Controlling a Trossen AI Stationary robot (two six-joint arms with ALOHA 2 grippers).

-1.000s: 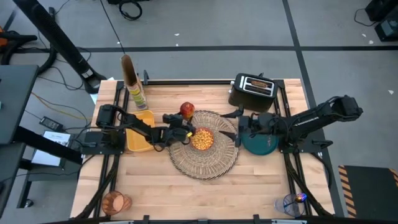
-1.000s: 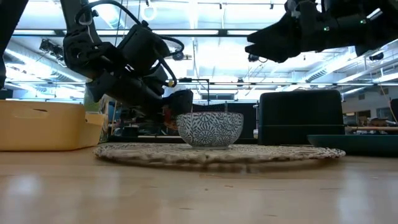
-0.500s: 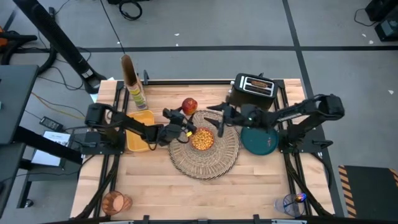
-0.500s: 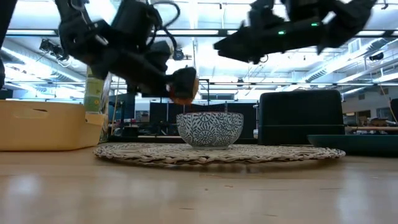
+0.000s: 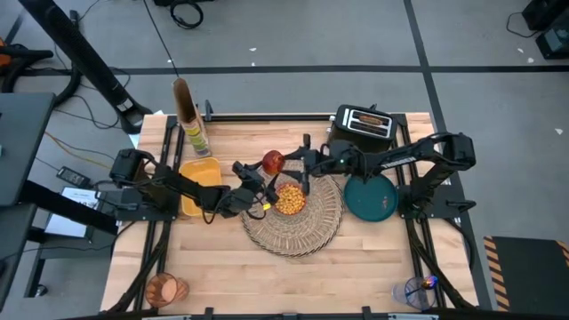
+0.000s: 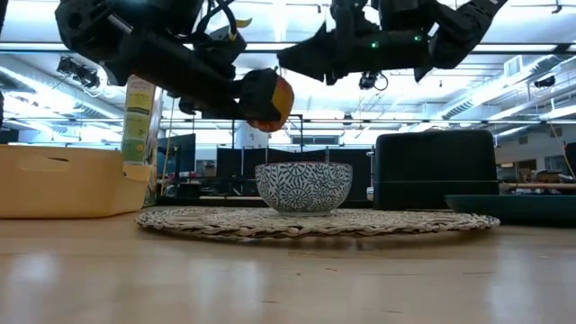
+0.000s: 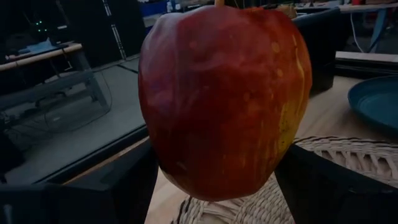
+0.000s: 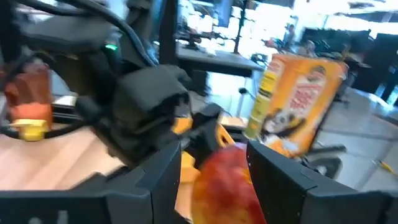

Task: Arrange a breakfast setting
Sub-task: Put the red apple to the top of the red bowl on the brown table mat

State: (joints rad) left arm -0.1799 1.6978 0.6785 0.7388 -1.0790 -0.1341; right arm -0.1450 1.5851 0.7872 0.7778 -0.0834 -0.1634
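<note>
A red apple [image 5: 273, 161] with a yellow patch hangs above the far left rim of the round woven placemat [image 5: 293, 220], and my left gripper [image 5: 260, 173] is shut on it. My right gripper [image 8: 214, 177] reaches in level from the table's right. It is open, with its fingertips just above and to the right of the apple [image 8: 224, 183]. A blue-patterned bowl [image 6: 303, 186] of yellow cereal stands on the placemat's middle. The teal plate [image 5: 371, 197] lies on the table to the right of the mat. The translucent orange cup [image 5: 164, 289] stands at the near left corner. My left gripper pinches the apple's two opposite sides [image 7: 155, 155] between its fingers [image 7: 118, 186]. They come in about level from the table's left. The apple is lifted clear, stem end up, above the height of the bowl's rim. I cannot tell whether my right gripper's fingers [image 8: 163, 177] touch the apple.
A black toaster [image 5: 360, 127] stands at the far right. A yellow bin [image 5: 200, 182] sits at the left, with a cereal box [image 5: 191, 124] behind it. A bluish clear cup [image 5: 416, 292] stands at the near right corner.
My left gripper has risen with the apple, from beside the bowl to above the height of its rim. My right gripper has travelled from over the teal plate toward the table's left and now nears the apple.
</note>
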